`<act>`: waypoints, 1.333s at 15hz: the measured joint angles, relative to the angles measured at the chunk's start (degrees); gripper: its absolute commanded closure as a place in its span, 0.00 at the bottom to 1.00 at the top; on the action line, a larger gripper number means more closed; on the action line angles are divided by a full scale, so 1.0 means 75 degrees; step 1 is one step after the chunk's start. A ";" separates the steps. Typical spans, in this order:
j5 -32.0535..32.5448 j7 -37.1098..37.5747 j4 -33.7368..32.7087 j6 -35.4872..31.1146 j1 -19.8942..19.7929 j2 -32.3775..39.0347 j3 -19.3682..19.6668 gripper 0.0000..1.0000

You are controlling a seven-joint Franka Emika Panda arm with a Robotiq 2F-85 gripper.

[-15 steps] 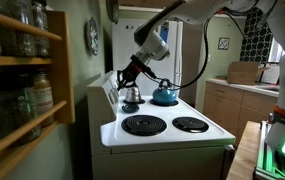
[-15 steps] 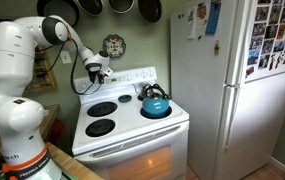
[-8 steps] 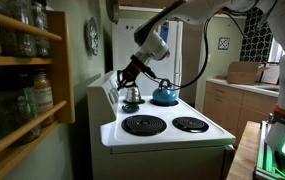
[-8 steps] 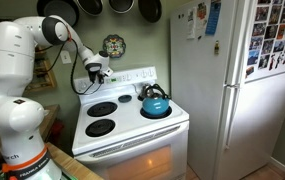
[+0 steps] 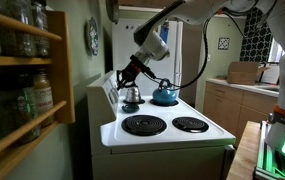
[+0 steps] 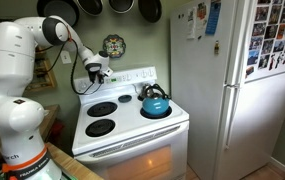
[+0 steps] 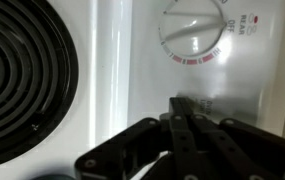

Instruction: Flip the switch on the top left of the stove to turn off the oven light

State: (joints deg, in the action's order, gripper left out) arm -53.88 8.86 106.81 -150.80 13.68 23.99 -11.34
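The white stove (image 6: 132, 125) has black coil burners and a raised back control panel (image 6: 132, 77). It also shows from the side in an exterior view (image 5: 162, 125). My gripper (image 6: 101, 72) is at the left end of the panel, also seen in an exterior view (image 5: 120, 78). In the wrist view my gripper (image 7: 185, 106) is shut, fingertips pressed together against the panel just below a white dial (image 7: 194, 28). The switch itself is hidden behind the fingertips. A coil burner (image 7: 22, 80) fills the left. The oven window glows lit (image 6: 132, 165).
A blue kettle (image 6: 155, 103) sits on the front right burner, also seen in an exterior view (image 5: 164, 95). A tall white fridge (image 6: 237, 85) stands beside the stove. Pans (image 6: 102, 6) hang above. Wooden shelves with jars (image 5: 17, 70) stand nearby.
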 measured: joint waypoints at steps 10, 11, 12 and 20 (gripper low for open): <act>0.0238 0.0315 -0.0050 0.0016 0.0003 0.0074 0.0002 1.00; 0.0358 0.0448 -0.0051 0.0020 0.0016 0.0142 0.0009 1.00; 0.0486 0.0576 -0.0054 0.0031 0.0027 0.0239 0.0012 1.00; 0.1450 0.1418 -0.0162 0.0382 0.0059 0.0496 0.0123 0.74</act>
State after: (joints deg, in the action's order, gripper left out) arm -43.01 19.49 105.60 -147.93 14.12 27.70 -10.42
